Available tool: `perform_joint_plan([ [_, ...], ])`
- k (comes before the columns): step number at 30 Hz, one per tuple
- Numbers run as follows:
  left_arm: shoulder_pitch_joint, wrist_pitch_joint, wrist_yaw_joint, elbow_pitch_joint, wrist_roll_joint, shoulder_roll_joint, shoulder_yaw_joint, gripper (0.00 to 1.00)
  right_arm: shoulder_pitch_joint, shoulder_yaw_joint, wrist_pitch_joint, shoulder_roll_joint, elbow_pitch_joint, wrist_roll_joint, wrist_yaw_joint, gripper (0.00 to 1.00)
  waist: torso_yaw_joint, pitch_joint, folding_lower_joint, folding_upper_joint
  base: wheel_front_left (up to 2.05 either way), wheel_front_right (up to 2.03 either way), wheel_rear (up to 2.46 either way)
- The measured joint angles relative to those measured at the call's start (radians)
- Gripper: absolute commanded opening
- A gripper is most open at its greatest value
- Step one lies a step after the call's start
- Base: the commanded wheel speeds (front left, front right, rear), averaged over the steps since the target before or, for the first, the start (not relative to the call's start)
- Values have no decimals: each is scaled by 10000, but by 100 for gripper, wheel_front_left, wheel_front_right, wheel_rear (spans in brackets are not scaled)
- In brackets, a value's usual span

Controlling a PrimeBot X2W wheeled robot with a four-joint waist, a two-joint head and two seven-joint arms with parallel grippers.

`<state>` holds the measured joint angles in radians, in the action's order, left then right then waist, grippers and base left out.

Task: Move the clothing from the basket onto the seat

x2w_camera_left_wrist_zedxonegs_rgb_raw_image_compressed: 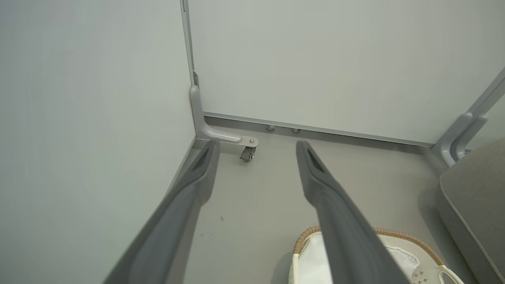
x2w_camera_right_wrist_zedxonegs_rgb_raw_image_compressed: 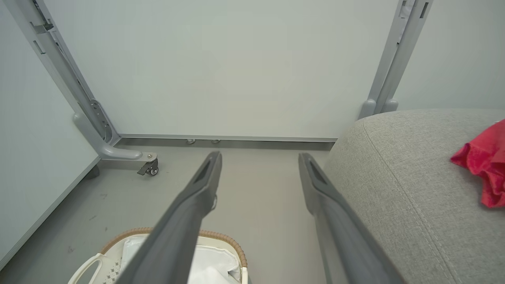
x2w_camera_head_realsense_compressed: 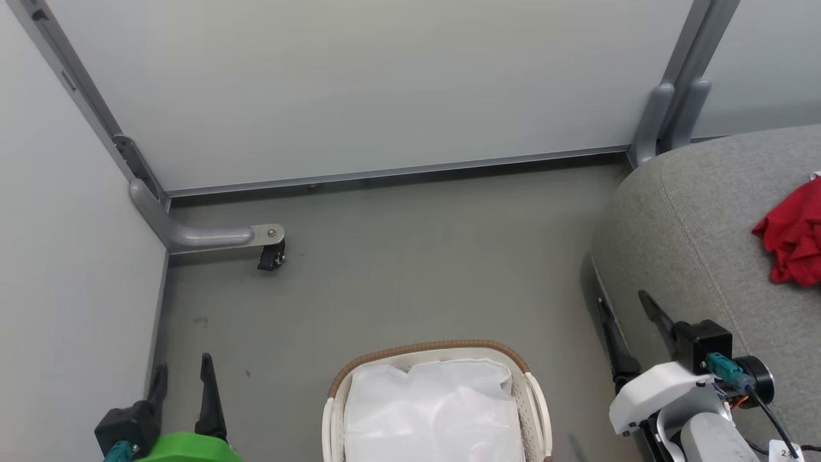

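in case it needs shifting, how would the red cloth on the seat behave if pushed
The red cloth lies crumpled in soft folds, so probably floppy; pushed, it would likely bunch, not slide. The seat looks coarse-woven, probably adding drag.

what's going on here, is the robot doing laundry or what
A two-armed robot is moving clothes from a laundry basket to a grey sofa cushion. A red garment lies on the cushion; the basket, on the floor, has a white liner sheet showing inside. The left gripper and the right gripper are open and hold nothing.
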<state>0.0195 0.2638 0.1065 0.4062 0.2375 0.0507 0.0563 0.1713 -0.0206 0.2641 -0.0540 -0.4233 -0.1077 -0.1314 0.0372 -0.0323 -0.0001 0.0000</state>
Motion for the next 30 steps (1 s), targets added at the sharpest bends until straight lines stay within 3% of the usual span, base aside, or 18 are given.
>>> perform_joint_plan([
  [5,-65,-113,0,433,109,-77,13,0,-203,15,-100,121,-399,-88,0,0,-8,10,0,0,0,0,0],
  [30,-2,-1223,50,-151,4257,-81,146,0,-343,408,-1210,119,228,-4667,2,0,-80,65,0,0,0,0,0],
])
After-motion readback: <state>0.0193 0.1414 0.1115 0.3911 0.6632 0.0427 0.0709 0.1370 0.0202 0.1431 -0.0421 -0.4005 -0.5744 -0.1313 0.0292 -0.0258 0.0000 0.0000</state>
